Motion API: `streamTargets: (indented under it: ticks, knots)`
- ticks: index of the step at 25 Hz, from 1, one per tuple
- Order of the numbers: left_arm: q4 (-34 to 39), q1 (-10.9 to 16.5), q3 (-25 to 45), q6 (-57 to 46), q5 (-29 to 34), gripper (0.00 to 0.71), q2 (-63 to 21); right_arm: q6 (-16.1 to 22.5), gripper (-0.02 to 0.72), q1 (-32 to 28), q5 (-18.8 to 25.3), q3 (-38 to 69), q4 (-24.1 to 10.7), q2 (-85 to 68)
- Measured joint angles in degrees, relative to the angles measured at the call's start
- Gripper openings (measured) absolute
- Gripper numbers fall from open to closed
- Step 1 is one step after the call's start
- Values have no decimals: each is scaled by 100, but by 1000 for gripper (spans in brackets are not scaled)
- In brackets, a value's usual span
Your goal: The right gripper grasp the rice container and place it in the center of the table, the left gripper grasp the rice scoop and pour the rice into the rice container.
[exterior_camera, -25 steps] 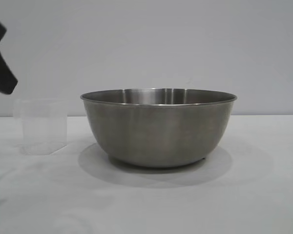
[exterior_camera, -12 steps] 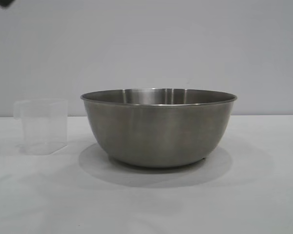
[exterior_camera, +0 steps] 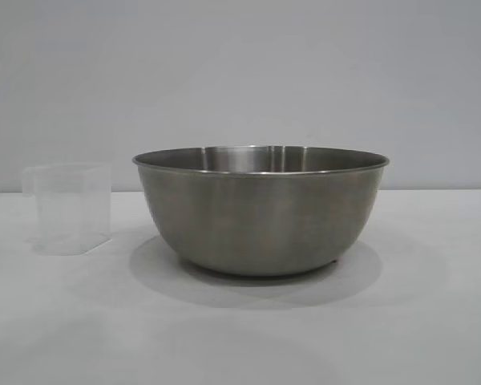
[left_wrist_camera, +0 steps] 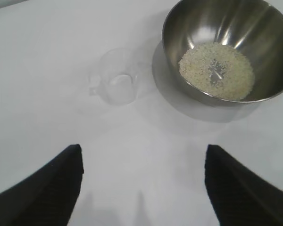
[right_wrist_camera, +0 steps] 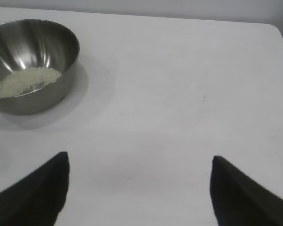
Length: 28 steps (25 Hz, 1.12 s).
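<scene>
The rice container (exterior_camera: 260, 210), a wide steel bowl, stands in the middle of the white table (exterior_camera: 240, 337). White rice (left_wrist_camera: 216, 70) lies in its bottom, also seen from the right arm as rice (right_wrist_camera: 27, 80) in the rice container (right_wrist_camera: 37, 99). The rice scoop (exterior_camera: 70, 208), a clear plastic cup with a side handle, stands upright and empty on the table left of the bowl. My left gripper (left_wrist_camera: 142, 155) hangs open above the table, well back from the rice scoop (left_wrist_camera: 117, 80), holding nothing. My right gripper (right_wrist_camera: 140, 162) is open over bare table, away from the bowl.
A plain grey wall runs behind the table. The table's far edge and a rounded corner (right_wrist_camera: 273, 26) show in the right wrist view. Neither arm shows in the exterior view.
The left gripper has lifted up and away from the scoop, leaving the exterior view at the upper left, and its jaws have opened wider. The scoop stays standing on the table.
</scene>
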Motion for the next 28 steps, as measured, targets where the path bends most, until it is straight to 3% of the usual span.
streamTargets:
  ticks: [7, 12, 17, 23, 28]
  knots:
    - [335, 0, -10, 0, 1450, 480, -1053, 0, 526, 0, 0, 0, 0, 0]
    - [396, 0, 12, 0, 1932, 480, -1736, 0, 526, 0, 0, 0, 0, 0]
    - [396, 0, 570, 0, 2082, 480, -2528, 0, 526, 0, 0, 0, 0, 0]
    - [396, 0, 1238, 0, 1613, 480, -3490, 0, 526, 0, 0, 0, 0, 0]
    - [292, 0, 1510, 0, 1564, 480, -3795, 0, 526, 0, 0, 0, 0, 0]
